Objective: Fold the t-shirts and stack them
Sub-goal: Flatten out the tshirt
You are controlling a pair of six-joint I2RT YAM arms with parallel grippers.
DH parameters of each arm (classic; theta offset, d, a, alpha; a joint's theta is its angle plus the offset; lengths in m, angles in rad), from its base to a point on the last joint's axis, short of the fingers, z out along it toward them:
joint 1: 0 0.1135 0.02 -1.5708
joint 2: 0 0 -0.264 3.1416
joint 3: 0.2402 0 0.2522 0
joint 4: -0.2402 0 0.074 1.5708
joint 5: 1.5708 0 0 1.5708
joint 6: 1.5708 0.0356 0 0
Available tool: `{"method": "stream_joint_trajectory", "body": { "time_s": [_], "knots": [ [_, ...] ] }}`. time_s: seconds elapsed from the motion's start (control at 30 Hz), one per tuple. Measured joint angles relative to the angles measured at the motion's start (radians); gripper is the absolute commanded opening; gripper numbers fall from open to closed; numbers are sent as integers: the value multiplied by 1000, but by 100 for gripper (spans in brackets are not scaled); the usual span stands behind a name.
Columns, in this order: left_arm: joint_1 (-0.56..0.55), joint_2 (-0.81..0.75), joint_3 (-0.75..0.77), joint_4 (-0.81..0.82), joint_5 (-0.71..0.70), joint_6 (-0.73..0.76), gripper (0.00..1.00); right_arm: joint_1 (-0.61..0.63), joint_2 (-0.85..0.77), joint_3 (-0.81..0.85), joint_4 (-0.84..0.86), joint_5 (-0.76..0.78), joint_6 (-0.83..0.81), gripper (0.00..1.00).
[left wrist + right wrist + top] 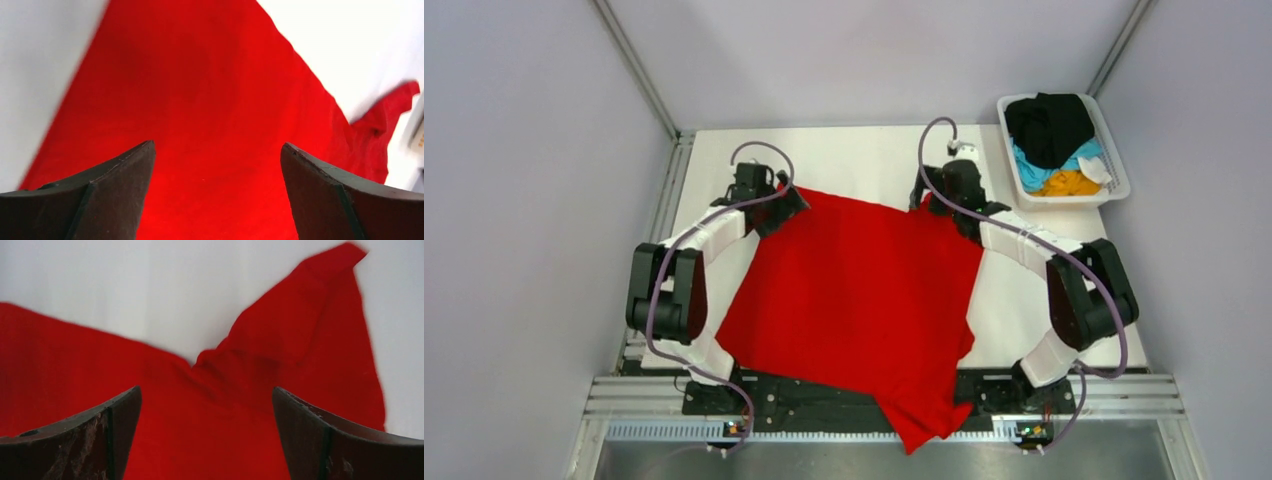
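A bright red t-shirt [854, 300] lies spread flat across the table, its lower corner hanging over the near edge. My left gripper [781, 205] is at the shirt's far left corner. In the left wrist view the left gripper [217, 145] is open just above the red cloth [200, 90], holding nothing. My right gripper [956, 203] is at the far right corner. In the right wrist view the right gripper [206, 388] is open over the red cloth [75, 365], beside a rumpled sleeve [310, 330]. Black [1049, 125], light blue [1032, 172] and orange-yellow [1069, 184] t-shirts lie in the basket.
A white plastic basket [1072, 201] stands at the table's far right corner. Bare white table [864, 160] shows beyond the red shirt and along its right side. Grey walls close in on the left, back and right. A metal rail runs along the near edge.
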Motion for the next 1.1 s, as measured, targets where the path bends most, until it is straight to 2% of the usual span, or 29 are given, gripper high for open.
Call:
{"method": "stream_joint_trajectory", "body": {
  "time_s": [0.13,0.27,0.5,0.73,0.83,0.9,1.03,1.1],
  "knots": [
    [-28,58,0,26,51,14,99,0,78,-43,-3,-118,56,99],
    [-23,98,-9,24,34,26,99,-2,234,25,-8,-130,64,98],
    [-6,122,-13,31,3,31,99,-33,510,372,3,-97,64,95],
    [-6,122,-7,16,-60,32,99,-40,761,810,-68,-116,-55,94],
    [-6,117,-6,-1,-101,33,99,-39,770,908,-135,-155,-144,95],
    [-5,106,-6,-31,-130,33,99,-36,735,909,-158,-165,-216,96],
    [0,64,-6,-80,-159,34,99,-32,556,747,-211,-151,-343,97],
    [2,34,-8,-93,-163,34,99,-32,433,632,-247,-111,-345,96]
  ]
}}
